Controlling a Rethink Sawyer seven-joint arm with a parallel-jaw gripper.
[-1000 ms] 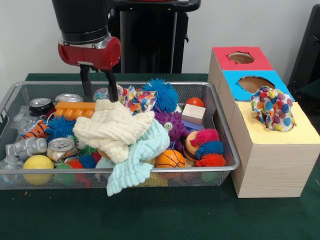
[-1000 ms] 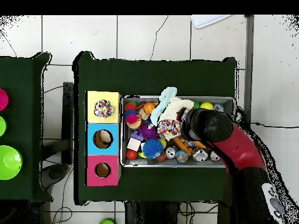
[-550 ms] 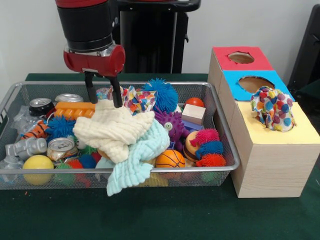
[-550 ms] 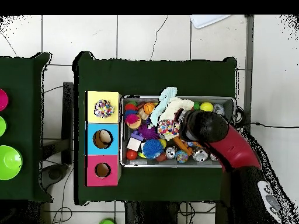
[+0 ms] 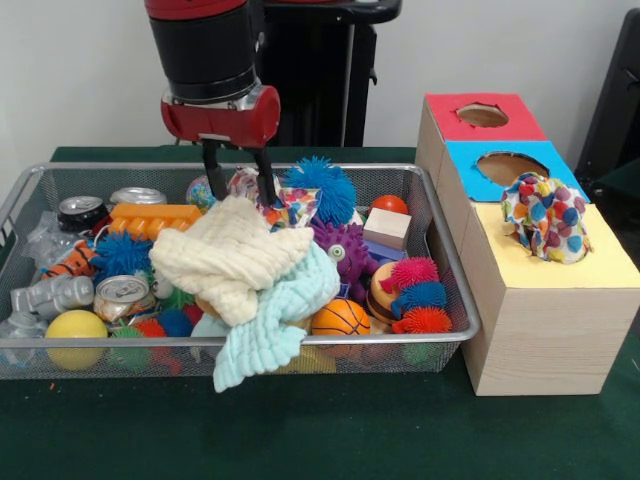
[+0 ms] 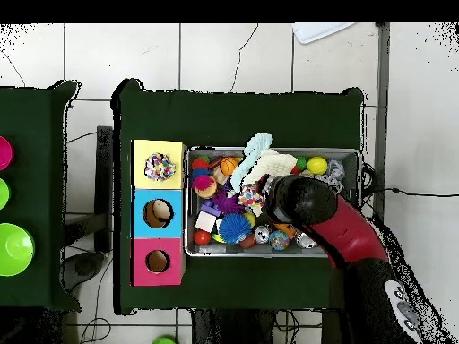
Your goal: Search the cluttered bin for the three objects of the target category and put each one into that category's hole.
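My gripper (image 5: 240, 182) hangs open over the back middle of the wire bin (image 5: 20, 195). Its fingertips (image 5: 268, 190) reach down at the left edge of a polka-dot cloth (image 5: 297, 202), nothing held between them. A cream knitted cloth (image 5: 230, 255) lies on top of the clutter just in front. A mint cloth (image 5: 270, 325) drapes over the bin's front rim. Another polka-dot cloth (image 5: 545, 215) is stuffed in the yellow box's hole. In the overhead view the arm (image 6: 309, 204) covers the gripper, and the polka-dot cloth (image 6: 252, 195) shows beside it.
The bin also holds cans (image 5: 122, 293), spiky balls (image 5: 322, 185), a purple toy (image 5: 345, 250), a small basketball (image 5: 340, 318), a yellow ball (image 5: 75, 325) and a wooden block (image 5: 387, 227). Right of it stand the red box (image 5: 480, 115), blue box (image 5: 505, 168) and yellow box (image 5: 600, 265).
The gripper has moved to the right in the front view, from over the orange toy and cream cloth to the polka-dot cloth's edge. It stays open. The cream cloth's back end and the polka-dot cloth in the bin have moved a little to the right.
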